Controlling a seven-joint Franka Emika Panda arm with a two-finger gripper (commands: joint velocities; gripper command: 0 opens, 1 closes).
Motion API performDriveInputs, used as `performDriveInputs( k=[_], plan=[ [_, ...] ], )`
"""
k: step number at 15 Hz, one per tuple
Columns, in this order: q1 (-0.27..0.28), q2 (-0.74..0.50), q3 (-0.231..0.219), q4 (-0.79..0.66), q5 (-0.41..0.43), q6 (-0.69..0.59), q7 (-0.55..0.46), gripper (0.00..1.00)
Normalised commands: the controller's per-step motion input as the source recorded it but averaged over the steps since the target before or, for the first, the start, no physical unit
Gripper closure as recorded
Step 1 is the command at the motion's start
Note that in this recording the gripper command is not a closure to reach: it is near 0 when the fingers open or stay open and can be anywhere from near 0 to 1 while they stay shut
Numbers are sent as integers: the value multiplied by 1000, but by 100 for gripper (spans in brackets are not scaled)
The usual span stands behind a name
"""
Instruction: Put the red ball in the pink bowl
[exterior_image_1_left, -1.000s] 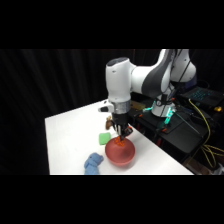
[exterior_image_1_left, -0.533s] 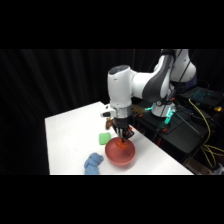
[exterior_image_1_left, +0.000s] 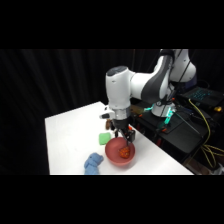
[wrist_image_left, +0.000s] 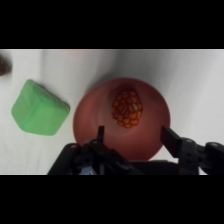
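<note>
red ball (wrist_image_left: 127, 108) inside pink bowl (wrist_image_left: 87, 117)

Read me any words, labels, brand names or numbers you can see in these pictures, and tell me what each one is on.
None can be read.
The red ball bears only a patchwork pattern.
The pink bowl and the green block are plain.
The equipment behind the table is too blurred to show any text.

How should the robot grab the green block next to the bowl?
Probably from straight above, closing on two opposite flat sides of the green block. It sits alone on the white table, just apart from the pink bowl, so there is room for fingers on both sides. Its edges are rounded, so gripping the middle of the faces seems safest.
</note>
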Motion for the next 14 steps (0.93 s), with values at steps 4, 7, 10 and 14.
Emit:
performDriveInputs(
  k=[4, 7, 10, 14],
  plan=[
    [-3, -246, -18, 240, -46, -447, -21, 0],
    [6, -280, -37, 296, -79, -551, 65, 0],
    [10, -224, -43, 342, -116, -562, 157, 0],
    [24, -118, -22, 317, -150, -429, 199, 0]
  ],
)
